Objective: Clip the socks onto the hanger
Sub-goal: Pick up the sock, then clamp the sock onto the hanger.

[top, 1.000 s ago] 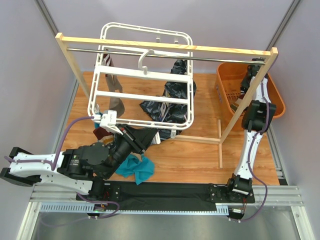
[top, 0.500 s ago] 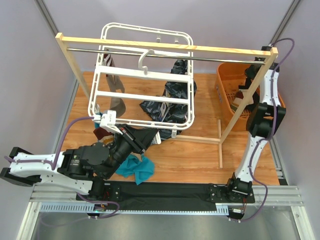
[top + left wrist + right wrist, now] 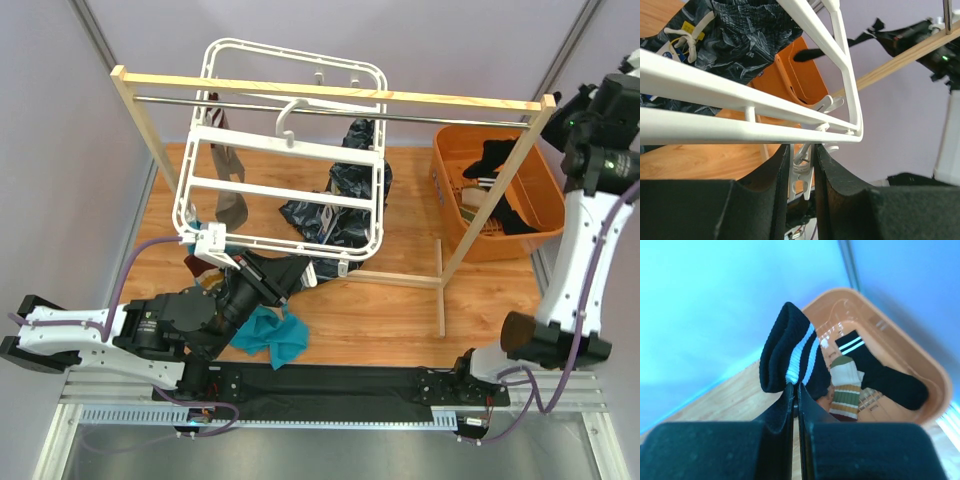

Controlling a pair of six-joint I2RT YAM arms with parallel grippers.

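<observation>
Wooden tabletop (image 3: 400, 320), pale lilac walls all round. Nearest the bases there's a teal sock (image 3: 270, 335) crumpled on the wood, not on a clip yet. Just past it the left gripper (image 3: 799, 165) has its fingers pinched narrow on a little white clip (image 3: 799, 175) by the near-right corner of the hanger (image 3: 280, 193), my guess is to steady the frame and present that clip for loading. A grey-brown sock (image 3: 232, 195) dangles under the hanger's left side, looks clipped. A dark patterned cloth (image 3: 330, 215) sits heaped below the frame, and could snag anything brought in low. The hanger hooks on the wooden rack (image 3: 330, 92). Far right, the right gripper (image 3: 795, 390) is raised high over the orange basket (image 3: 548, 195), jaws squeezed on the cuff of a black sock (image 3: 787, 347) with white stripes. More socks lie in the basket. The rack's right post stands between that sock and the hanger
</observation>
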